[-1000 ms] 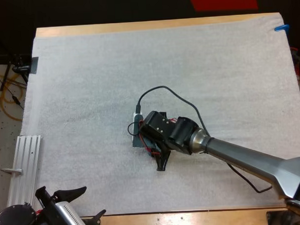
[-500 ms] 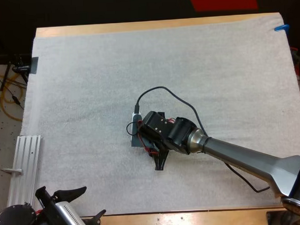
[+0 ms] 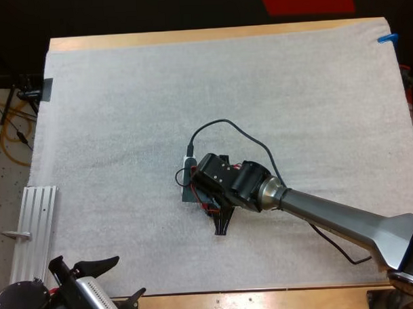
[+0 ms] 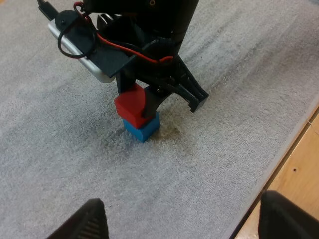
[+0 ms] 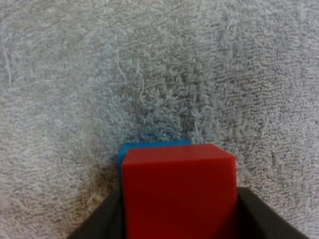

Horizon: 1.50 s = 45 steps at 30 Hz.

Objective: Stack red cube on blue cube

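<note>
One wooden table [image 3: 189, 37], and one white towelling mat [image 3: 124, 117] spread over nearly all of it. Two grippers on show. The right gripper [image 3: 207, 207] is directly above the blue cube, jaws clenched on the red cube from both sides. The left gripper [image 4: 182, 216] sits well apart from the blue cube, on its near side, jaws released, spread wide and holding nothing. Two cubes, one of each colour. The small red plastic cube [image 4: 130, 105] sits on top of the small bright blue cube [image 4: 142, 130], touching it and turned slightly out of line with it. The blue cube stands on the mat.
</note>
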Motion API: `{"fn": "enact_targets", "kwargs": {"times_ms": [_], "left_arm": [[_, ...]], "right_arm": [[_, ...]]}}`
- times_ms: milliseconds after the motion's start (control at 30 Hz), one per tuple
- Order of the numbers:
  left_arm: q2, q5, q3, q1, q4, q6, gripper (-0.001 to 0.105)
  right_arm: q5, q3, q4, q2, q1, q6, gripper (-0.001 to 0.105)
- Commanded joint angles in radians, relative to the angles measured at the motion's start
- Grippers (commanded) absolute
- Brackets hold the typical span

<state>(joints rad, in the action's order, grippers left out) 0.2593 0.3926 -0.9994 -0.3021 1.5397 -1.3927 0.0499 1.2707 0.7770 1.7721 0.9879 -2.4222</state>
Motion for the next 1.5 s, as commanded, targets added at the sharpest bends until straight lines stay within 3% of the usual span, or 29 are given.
{"fn": "enact_targets", "kwargs": {"times_ms": [0, 400, 633, 1033, 1300, 1467], "left_arm": [[0.002, 0.008, 0.004, -0.003, 0.008, 0.006, 0.063], [0.002, 0.008, 0.004, -0.003, 0.004, 0.006, 0.063], [0.002, 0.008, 0.004, -0.003, 0.004, 0.006, 0.063], [0.002, 0.001, 0.004, -0.003, 0.004, 0.006, 0.063], [0.002, 0.001, 0.004, -0.003, 0.004, -0.004, 0.063], [0.002, 0.006, 0.006, -0.003, -0.072, -0.02, 0.063]], "right_arm": [[-0.002, 0.007, 0.009, -0.003, -0.007, 0.002, 0.024], [-0.002, 0.007, 0.014, -0.003, -0.007, 0.002, 0.024], [0.028, 0.007, 0.016, -0.003, -0.007, 0.002, 0.06], [0.04, 0.007, 0.018, -0.058, -0.007, 0.012, 0.06], [0.009, 0.007, 0.021, -0.189, -0.007, 0.126, 0.06], [-0.036, 0.007, 0.012, -0.266, -0.01, 0.203, 0.06]]}}
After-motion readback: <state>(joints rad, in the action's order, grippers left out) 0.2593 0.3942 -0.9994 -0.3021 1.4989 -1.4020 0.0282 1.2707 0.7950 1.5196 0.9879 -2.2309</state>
